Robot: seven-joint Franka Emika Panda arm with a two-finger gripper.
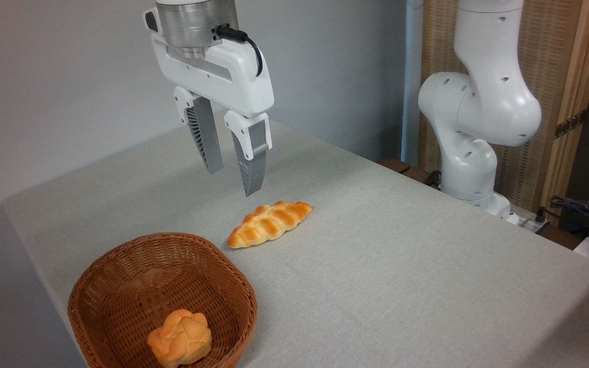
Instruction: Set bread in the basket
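My gripper (231,180) hangs open and empty in the upper middle of the picture, above the long loaf (269,224), while the bun (180,339) sits inside the basket (120,276) at the lower left.

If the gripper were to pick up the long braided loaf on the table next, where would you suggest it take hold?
Grip the braided loaf across its thick middle, coming straight down from above. It lies flat on the table with both ends tapering to points, so the middle probably offers the widest, steadiest sides. The open gripper already looks turned about right for its fingers to close across the loaf's narrow width.
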